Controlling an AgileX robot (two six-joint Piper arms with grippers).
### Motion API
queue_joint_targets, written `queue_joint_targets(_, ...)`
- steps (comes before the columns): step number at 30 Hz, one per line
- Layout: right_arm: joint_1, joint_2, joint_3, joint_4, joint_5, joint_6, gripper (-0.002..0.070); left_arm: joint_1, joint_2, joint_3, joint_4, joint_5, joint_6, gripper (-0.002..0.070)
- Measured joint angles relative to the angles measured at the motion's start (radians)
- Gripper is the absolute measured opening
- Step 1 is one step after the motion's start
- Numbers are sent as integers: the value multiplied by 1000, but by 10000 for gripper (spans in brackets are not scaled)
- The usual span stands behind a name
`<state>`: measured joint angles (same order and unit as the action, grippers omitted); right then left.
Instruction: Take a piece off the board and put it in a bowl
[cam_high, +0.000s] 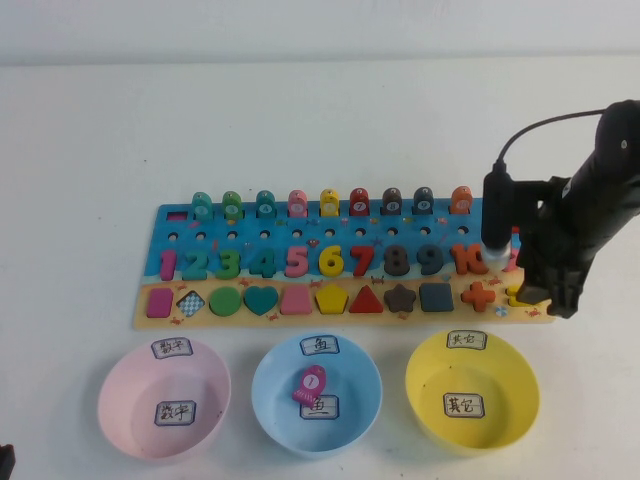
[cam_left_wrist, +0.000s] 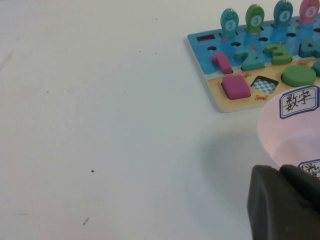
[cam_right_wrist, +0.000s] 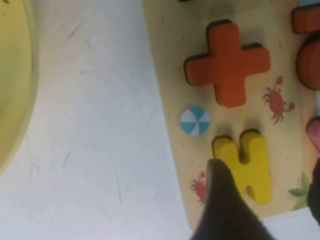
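The yellow equals-sign piece (cam_right_wrist: 248, 169) lies in its slot at the right end of the board (cam_high: 300, 215), beside the orange plus sign (cam_right_wrist: 227, 62). In the high view only part of the piece (cam_high: 514, 294) shows beside my right gripper (cam_high: 540, 300). In the right wrist view, my right gripper (cam_right_wrist: 270, 200) is open and low over the piece, with one finger (cam_right_wrist: 225, 210) at its near side and the other at the frame's edge. The yellow bowl (cam_high: 430, 385) stands in front of the board, and its rim also shows in the right wrist view (cam_right_wrist: 12, 75). My left gripper (cam_left_wrist: 285, 205) is shut and parked beside the pink bowl.
A pink bowl (cam_high: 125, 400) and a blue bowl (cam_high: 275, 395) holding a pink fish piece (cam_high: 310, 385) stand left of the yellow bowl. The board's left corner (cam_left_wrist: 220, 100) shows in the left wrist view. The board's right edge meets the white table (cam_right_wrist: 100, 125).
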<state>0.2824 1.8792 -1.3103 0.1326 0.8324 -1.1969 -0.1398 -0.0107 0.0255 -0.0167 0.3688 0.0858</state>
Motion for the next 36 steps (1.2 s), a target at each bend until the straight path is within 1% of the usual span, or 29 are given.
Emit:
queue_joint_targets(14, 0, 50, 0, 4, 0, 0, 328, 0, 0, 0, 0, 0, 0, -5)
queue_joint_targets(36, -22, 67, -11, 36, 0, 0, 322, 0, 0, 0, 0, 0, 0, -5)
